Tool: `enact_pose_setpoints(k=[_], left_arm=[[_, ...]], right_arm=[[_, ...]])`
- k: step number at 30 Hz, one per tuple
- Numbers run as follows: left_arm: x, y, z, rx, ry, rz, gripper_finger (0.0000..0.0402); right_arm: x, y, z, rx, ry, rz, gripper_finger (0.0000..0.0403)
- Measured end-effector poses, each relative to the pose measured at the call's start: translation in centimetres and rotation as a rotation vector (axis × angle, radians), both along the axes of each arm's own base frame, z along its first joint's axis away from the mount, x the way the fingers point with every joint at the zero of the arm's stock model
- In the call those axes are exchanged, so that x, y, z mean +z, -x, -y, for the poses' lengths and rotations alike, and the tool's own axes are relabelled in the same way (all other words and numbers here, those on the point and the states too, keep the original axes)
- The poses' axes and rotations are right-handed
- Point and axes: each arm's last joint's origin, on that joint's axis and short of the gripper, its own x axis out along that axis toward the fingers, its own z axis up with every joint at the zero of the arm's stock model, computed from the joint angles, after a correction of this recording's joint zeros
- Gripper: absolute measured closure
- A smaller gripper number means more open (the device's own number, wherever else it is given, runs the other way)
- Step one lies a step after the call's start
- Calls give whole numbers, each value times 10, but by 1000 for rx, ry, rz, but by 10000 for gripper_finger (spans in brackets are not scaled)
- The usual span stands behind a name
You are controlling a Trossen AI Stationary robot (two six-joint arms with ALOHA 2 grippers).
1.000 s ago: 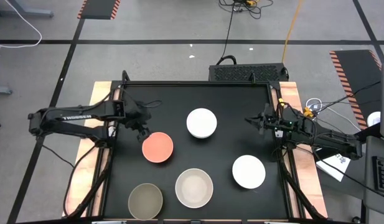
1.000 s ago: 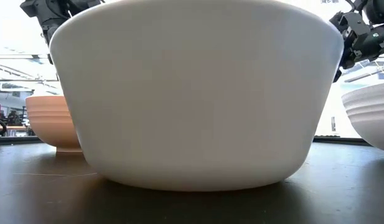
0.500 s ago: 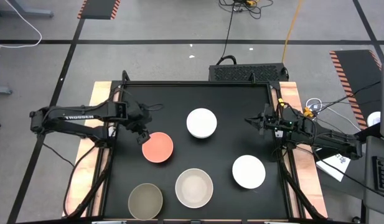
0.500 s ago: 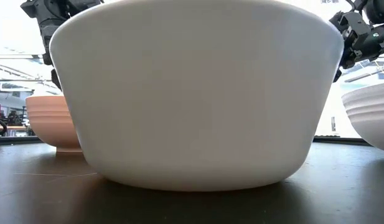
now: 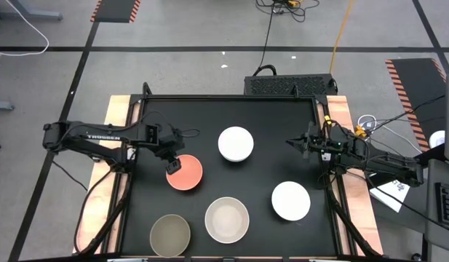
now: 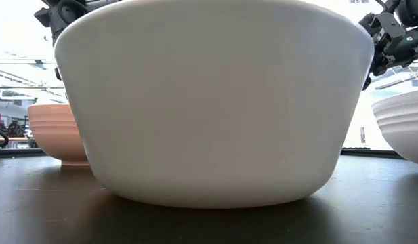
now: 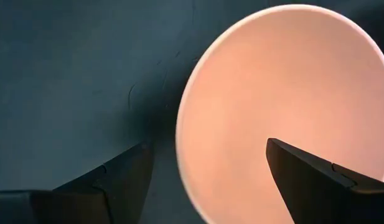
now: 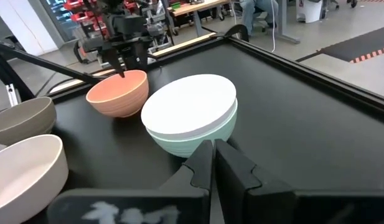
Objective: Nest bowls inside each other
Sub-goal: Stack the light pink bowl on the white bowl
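My left gripper (image 5: 173,164) (image 7: 207,144) is open and points down over the left rim of the salmon pink bowl (image 5: 188,175) (image 7: 285,81) (image 8: 117,93). One finger stands over the bowl's inside and the other outside it. A white bowl (image 5: 236,143) (image 8: 188,102) sits nested in the mint green bowl (image 8: 198,140). The cream bowl (image 5: 226,219) (image 6: 209,102), the olive-grey bowl (image 5: 170,234) and a second white bowl (image 5: 291,200) stand apart on their bases. My right gripper (image 5: 291,142) (image 8: 214,146) is shut and hovers right of the nested pair.
The black table top has a raised rim (image 5: 231,97) with wooden boards at the left and right sides. Bare table lies between the salmon bowl and the nested pair, and along the far edge. The cream bowl fills most of the low view.
My left gripper has moved toward the right and near edges, from the bare table left of the salmon bowl to above that bowl's left rim. The bowls and my right arm have kept still.
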Motion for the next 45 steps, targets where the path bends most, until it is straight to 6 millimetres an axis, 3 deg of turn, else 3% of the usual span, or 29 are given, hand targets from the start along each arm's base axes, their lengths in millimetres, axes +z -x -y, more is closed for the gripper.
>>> enact_pose_setpoints(k=[9, 12, 18, 26, 36, 45], left_arm=[[-9, -7, -4, 9, -77, -38, 93], [-9, -6, -6, 13, -82, -40, 110], [-9, -6, -8, 15, -83, -41, 201], [-9, -6, -8, -11, -90, -41, 382], [-5, -14, -12, -77, -159, 64, 396], [36, -34, -19, -160, -224, 281, 397]], right_arm=[[0, 0, 0, 1, 0, 0, 394], [0, 0, 0, 1, -1, -1, 394], [0, 0, 0, 2, -1, -1, 394], [0, 0, 0, 2, -1, -1, 394], [0, 0, 0, 2, -1, -1, 394], [-1, 0, 0, 2, -2, -6, 394]])
